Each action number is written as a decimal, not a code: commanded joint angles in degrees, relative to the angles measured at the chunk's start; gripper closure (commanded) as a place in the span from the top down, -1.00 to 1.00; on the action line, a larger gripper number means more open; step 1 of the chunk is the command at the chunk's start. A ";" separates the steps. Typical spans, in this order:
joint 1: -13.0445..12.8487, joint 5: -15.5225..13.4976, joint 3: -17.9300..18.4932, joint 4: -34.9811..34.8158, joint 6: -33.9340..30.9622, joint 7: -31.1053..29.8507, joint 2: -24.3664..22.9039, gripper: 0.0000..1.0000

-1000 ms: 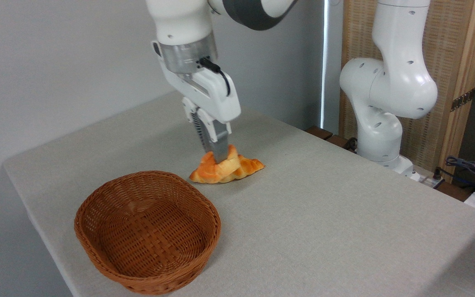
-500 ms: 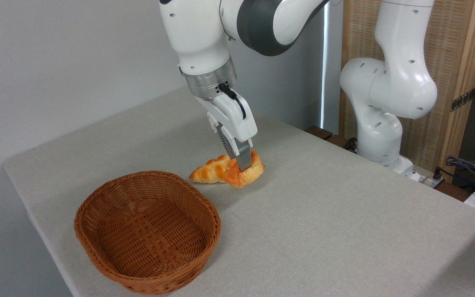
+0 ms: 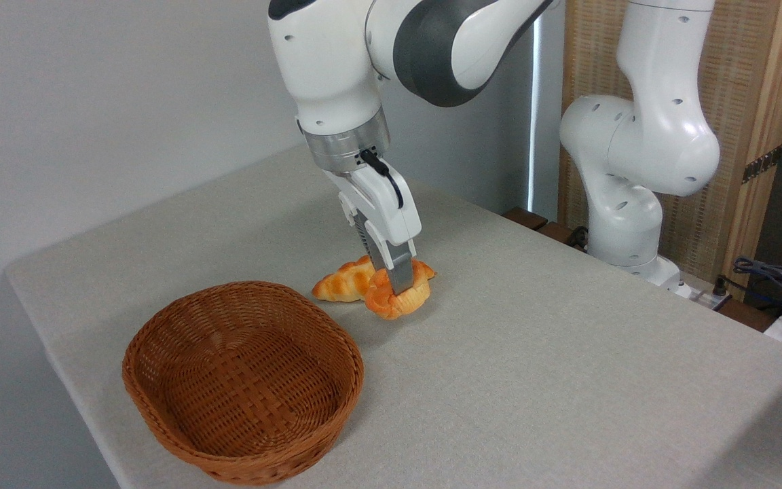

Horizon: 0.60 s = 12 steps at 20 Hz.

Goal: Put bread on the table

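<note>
Camera view shows the white gripper (image 3: pixel 396 288), now opening around the small round knotted orange bun (image 3: pixel 396 299), has carried it nearer and lower, almost onto the grey desk (image 3: pixel 533 367).

A brown woven wicker basket (image 3: pixel 241 380) sits toward the near left, oval and open at the top, with nothing lying inside it. Beyond it, toward the middle, lies a paler braided loaf (image 3: pixel 342 280) with a pointed end aimed left; its right part is hidden. A plain pale grey wall (image 3: pixel 92 102) runs behind on the left. At the back right stands a woven screen in a light wooden frame (image 3: pixel 757 102), with a small metal hinge (image 3: pixel 762 164) on its edge. Low on the far right, a tangle of dark cables (image 3: pixel 771 275) trails off, near something white that is cut off by the edge.
</note>
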 commanded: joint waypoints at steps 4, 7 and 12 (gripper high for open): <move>-0.21 0.67 0.41 -0.56 0.93 1.35 -0.21 1.00; -0.21 0.67 0.41 -0.39 0.93 1.27 -0.30 1.00; -0.29 0.67 0.50 4.61 0.58 0.30 -0.47 1.00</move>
